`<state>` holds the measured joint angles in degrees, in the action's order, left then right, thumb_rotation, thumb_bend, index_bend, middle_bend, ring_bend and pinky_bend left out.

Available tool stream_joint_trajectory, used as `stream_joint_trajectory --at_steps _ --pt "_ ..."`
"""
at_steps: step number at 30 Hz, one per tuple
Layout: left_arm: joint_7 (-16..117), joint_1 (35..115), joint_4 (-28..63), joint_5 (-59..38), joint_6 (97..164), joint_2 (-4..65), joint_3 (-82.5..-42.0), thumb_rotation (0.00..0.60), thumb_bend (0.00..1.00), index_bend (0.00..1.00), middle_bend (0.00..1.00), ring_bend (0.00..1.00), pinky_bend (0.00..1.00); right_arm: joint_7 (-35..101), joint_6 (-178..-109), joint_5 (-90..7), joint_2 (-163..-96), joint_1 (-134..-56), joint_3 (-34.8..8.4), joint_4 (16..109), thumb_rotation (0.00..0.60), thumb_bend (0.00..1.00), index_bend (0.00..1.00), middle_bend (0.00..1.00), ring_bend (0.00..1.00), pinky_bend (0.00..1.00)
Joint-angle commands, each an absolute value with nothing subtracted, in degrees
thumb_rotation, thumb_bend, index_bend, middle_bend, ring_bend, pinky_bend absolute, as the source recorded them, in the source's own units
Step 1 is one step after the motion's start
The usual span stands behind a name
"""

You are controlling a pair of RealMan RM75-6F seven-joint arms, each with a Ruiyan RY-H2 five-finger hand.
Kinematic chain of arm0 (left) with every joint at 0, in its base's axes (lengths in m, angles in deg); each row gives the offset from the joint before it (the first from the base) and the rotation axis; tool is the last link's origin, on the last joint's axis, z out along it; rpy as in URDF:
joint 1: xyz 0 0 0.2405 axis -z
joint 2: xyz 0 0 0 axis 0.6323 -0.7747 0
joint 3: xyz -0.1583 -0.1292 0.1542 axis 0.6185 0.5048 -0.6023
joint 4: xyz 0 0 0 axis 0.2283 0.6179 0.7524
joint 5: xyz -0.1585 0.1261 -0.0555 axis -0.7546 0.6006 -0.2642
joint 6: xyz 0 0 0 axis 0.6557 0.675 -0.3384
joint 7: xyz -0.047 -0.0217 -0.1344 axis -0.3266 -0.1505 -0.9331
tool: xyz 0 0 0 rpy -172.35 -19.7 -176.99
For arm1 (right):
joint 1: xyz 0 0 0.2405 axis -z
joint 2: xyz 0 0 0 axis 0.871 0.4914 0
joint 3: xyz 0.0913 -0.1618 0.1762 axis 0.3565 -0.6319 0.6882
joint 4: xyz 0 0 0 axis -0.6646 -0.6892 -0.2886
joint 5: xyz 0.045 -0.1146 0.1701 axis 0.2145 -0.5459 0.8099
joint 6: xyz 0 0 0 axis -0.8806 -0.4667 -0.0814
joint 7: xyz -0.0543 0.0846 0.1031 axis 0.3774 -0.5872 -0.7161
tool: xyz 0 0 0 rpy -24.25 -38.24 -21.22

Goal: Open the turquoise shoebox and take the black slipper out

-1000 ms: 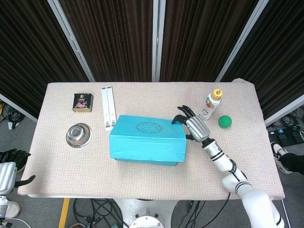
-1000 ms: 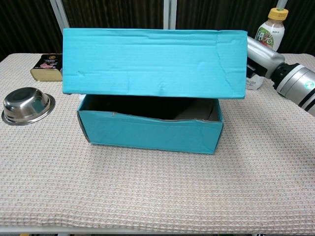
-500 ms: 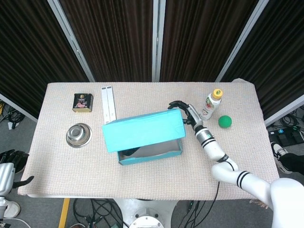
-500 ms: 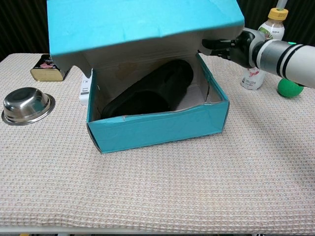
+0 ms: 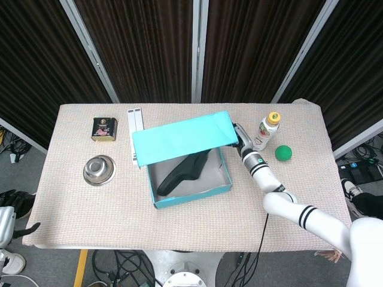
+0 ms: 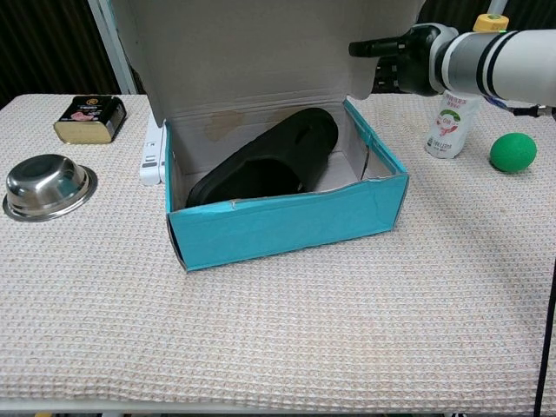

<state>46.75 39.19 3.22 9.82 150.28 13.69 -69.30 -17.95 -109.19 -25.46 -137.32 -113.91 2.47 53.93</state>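
Lid-opening looks all but done: the turquoise cardboard shoebox (image 6: pixel 287 221) sits mid-surface with its hinged lid (image 5: pixel 182 136) swung up and back, and the black slipper (image 6: pixel 265 169) lies diagonally inside, toe toward the far right corner, fully exposed. Your right hand (image 6: pixel 401 62) sits at the lid's far right corner, arm stretched forward over the woven beige surface (image 6: pixel 278 339); its fingers reach toward the lid edge, but you cannot tell from either view whether they grip it or only press against it. Your left hand (image 5: pixel 13 206) hangs low off the near left edge, holding nothing, fingers apart. Next, I judge, you need the lid to stand by itself, then one hand brought down into the box onto the slipper.
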Motion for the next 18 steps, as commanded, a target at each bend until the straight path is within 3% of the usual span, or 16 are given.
stream_joint_trajectory --at_steps 1,5,9,13,18 --pt "46.7 39.1 3.1 9.8 150.5 13.5 -69.3 0.600 0.02 0.31 0.24 0.13 0.14 -10.5 -110.6 -16.9 -136.0 -117.3 4.9 55.0 0.600 0.37 0.30 0.32 0.00 0.00" --pt "46.7 38.9 2.8 9.7 150.6 13.4 -69.3 0.600 0.02 0.31 0.24 0.13 0.14 -5.3 -113.8 -11.7 -135.1 -118.9 6.1 57.2 0.600 0.18 0.23 0.29 0.00 0.00" --pt "46.8 38.9 2.5 10.0 150.5 13.3 -69.4 0.600 0.02 0.31 0.24 0.13 0.14 0.4 -116.3 -6.7 -134.9 -121.0 6.2 57.8 0.600 0.05 0.04 0.14 0.00 0.00" --pt "46.6 38.7 2.6 10.1 150.9 13.4 -69.5 0.600 0.02 0.31 0.24 0.13 0.14 6.3 -122.5 -5.4 -135.2 -122.0 6.2 58.3 0.600 0.00 0.00 0.00 0.00 0.00" --pt "46.5 38.6 2.6 10.0 150.6 13.3 -69.6 0.600 0.02 0.31 0.24 0.13 0.14 10.4 -138.5 -15.8 -138.3 -119.5 4.2 59.5 0.600 0.00 0.00 0.00 0.00 0.00"
